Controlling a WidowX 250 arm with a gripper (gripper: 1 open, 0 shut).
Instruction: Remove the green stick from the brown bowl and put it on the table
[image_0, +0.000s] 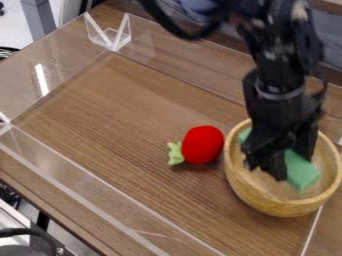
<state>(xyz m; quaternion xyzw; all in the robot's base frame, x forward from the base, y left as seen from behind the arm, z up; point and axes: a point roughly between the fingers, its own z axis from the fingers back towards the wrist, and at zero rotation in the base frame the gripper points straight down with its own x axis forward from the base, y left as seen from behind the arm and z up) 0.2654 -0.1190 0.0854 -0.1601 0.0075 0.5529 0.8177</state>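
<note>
The brown bowl (254, 195) sits at the right of the table (114, 110). My black gripper (273, 165) points steeply down into the bowl and is shut on the green stick (307, 173). The stick hangs tilted in the jaws, its right end showing just above the bowl's inside. A small green part shows left of the fingers. Whether the stick's low end touches the bowl is hidden by the fingers.
A red ball-shaped fruit with green leaves (201, 144) lies on the wood just left of the bowl. Low clear acrylic walls (80, 60) edge the table, with a clear bracket (110, 36) at the back left corner.
</note>
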